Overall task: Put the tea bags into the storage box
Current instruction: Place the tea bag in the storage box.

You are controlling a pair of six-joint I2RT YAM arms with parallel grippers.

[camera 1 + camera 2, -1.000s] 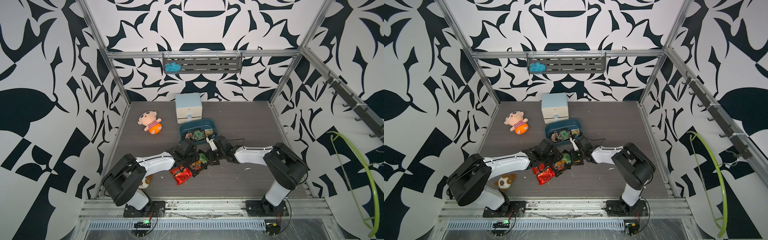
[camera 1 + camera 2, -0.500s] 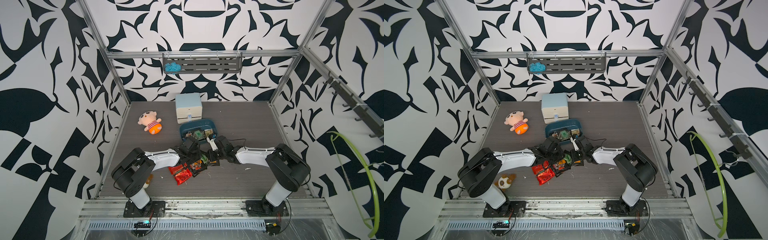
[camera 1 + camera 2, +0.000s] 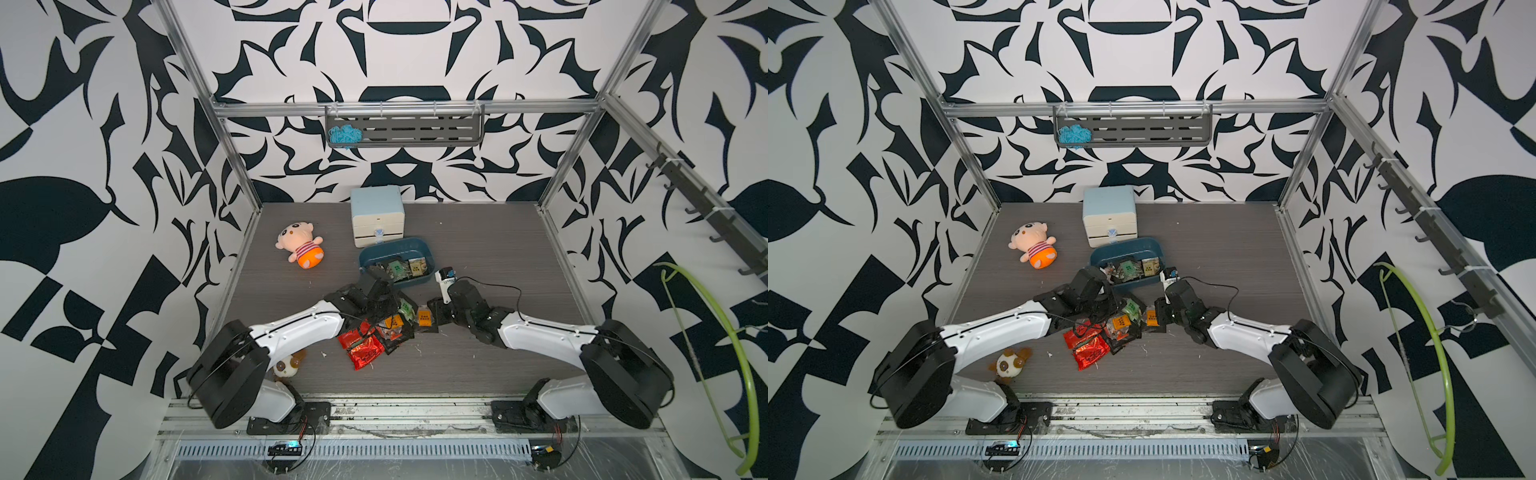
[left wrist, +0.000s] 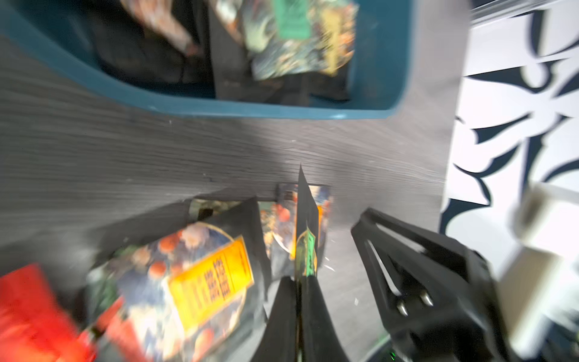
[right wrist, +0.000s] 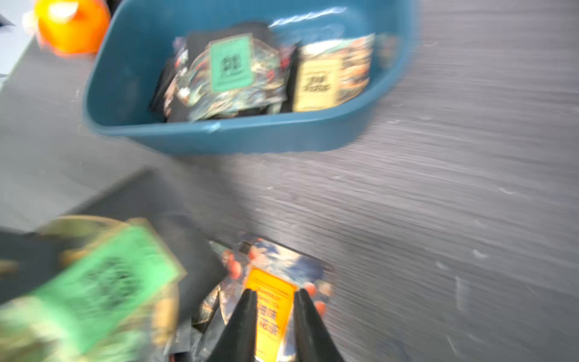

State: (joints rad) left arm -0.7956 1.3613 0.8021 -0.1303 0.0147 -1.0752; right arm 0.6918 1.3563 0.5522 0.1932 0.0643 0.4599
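Though blurred, left pincer [image 4: 300,280] clenched on green-label tea bag [image 4: 306,250], right pincer [image 5: 272,293] parted above yellow-label tea bag [image 5: 283,261].

Storage box [image 5: 250,138]: you see smooth teal plastic, faintly glossy.
Red tea bags [image 3: 365,352]: shiny, crinkled foil.
Green-label tea bag [image 4: 308,254]: your printed wrapper looks slightly glossy.
Tabletop [image 3: 478,257]: matt grey wood-grain, fine ridges.
Plush doll [image 3: 299,247]: soft cloth.

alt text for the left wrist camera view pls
The left gripper is shut on a dark patterned tea sachet with a green label, held edge-on over the grey wood-grain table. Beyond it sits the shallow teal plastic storage tray, already holding other sachets; a yellow-labelled patterned sachet and a shiny red foil sachet lie loose nearby. The picture is motion-blurred.
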